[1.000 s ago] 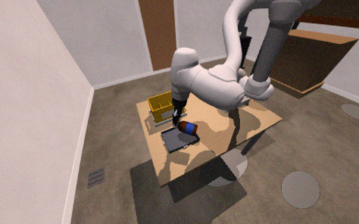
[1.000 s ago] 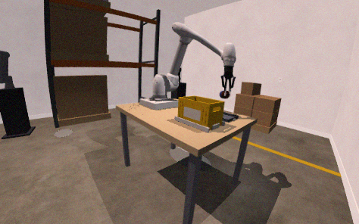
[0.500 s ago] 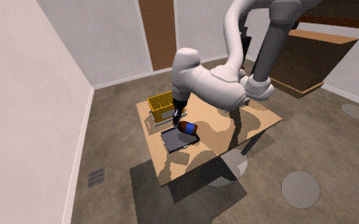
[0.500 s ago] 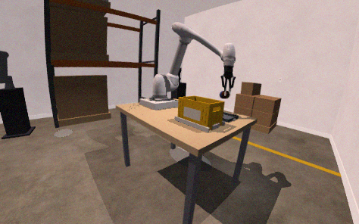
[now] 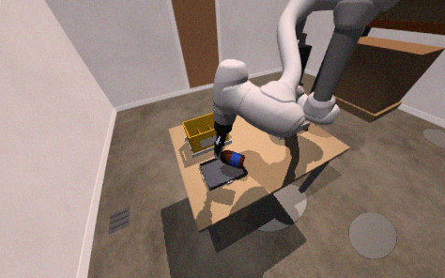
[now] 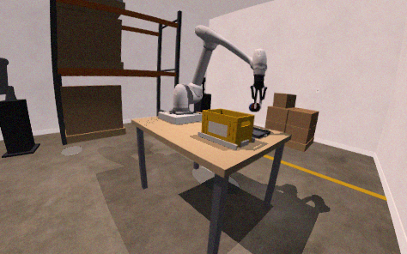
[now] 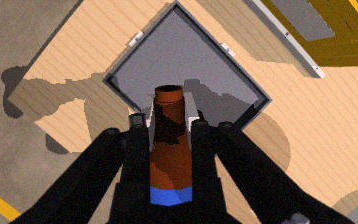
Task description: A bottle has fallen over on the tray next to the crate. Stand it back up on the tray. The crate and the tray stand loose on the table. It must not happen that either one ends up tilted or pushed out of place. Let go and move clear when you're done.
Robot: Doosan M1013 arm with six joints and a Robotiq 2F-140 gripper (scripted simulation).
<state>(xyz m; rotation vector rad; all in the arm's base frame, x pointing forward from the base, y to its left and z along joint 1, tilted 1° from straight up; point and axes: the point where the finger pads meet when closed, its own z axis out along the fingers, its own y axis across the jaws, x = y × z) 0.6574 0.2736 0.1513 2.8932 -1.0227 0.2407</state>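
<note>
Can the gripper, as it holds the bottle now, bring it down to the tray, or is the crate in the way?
Probably yes. The gripper holds the bottle high above the tray; the crate stands to one side, apart.

On the bench [image 5: 276, 164] we find the crate [image 5: 201, 131] and the tray [image 5: 220, 175] side by side, the tray just beside the crate toward the bench's near edge in the top view. Above the tray hangs the claw [image 7: 169, 122], clamped on the bottle [image 7: 169, 150], which is lifted clear of the tray. Beyond the bench's far end, boxes [image 6: 293, 120] are stacked on the floor.
</note>
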